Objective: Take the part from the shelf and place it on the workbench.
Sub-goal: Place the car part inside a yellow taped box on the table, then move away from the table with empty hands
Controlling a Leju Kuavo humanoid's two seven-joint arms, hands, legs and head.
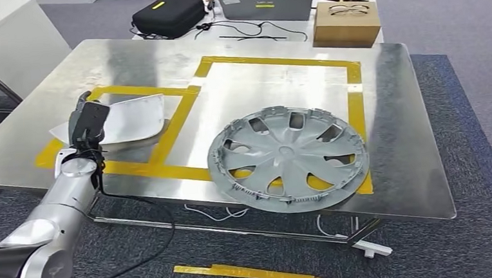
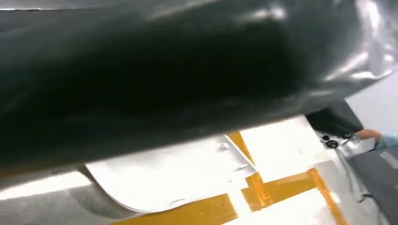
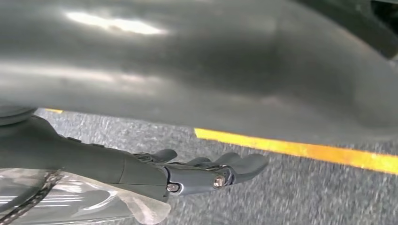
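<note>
Reaching the left hand point(image 1: 88, 125) over the workbench's point(image 1: 392, 143) near-left edge, touching the white part point(image 1: 132, 118) lying inside the left yellow square; grip impossible to tell. Hanging the right hand point(image 3: 206, 171) above carpet, fingers extended, holding nothing.

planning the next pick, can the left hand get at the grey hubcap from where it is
Probably not without a long reach: the left hand rests on the white curved panel at the table's far side from the grey plastic hubcap.
</note>
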